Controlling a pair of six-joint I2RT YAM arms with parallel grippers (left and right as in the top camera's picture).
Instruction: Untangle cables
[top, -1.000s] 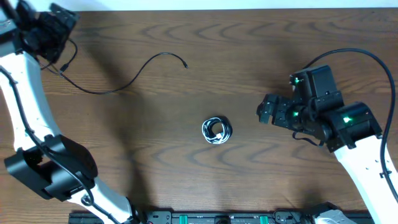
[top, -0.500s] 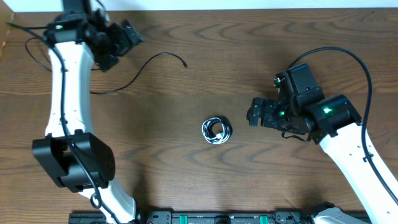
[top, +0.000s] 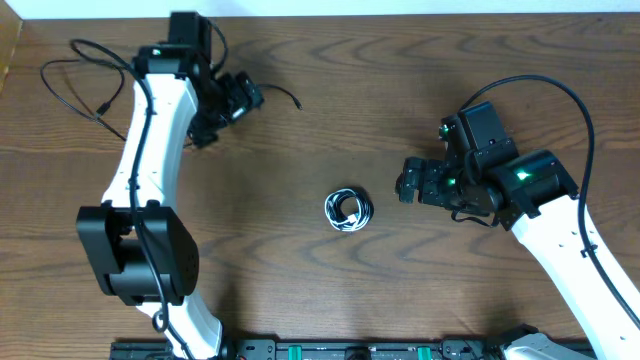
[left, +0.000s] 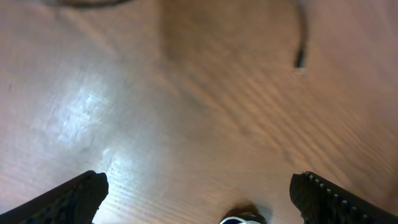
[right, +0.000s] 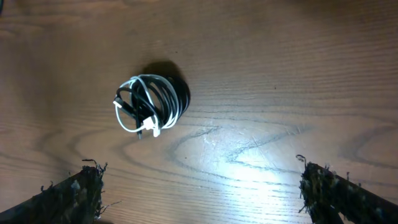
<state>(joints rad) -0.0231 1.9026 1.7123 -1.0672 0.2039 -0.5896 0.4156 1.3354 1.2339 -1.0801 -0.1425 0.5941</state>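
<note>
Untangling not yet begun. Coiled bundle (right: 151, 104) of white and black cable on the table (right: 298, 74), ahead of the right gripper (right: 202, 183), off-centre toward the finger at the left of the wrist view, clear of both fingers. From above, between the 2 grippers but much nearer the right jaws than the left. Roughly round, so no clear long axis to line up on; white loops over a black core, 1 small white plug end on the side nearest the jaws.

Right jaws spread wide, holding nothing. Left gripper (left: 199, 190) likewise wide and empty, the plug (left: 300, 57) of the loose black cable (top: 275, 90) ahead and toward the finger at the right of its view. By that reckoning, right gripper better placed for the bundle, left for the loose cable.

Hard to follow: the middle of the loose cable's run hidden under the left arm (top: 150, 130). In the blurred left wrist view, bundle only a cut-off sliver at the bottom edge. Cannot tell how many cords make up the coil.
</note>
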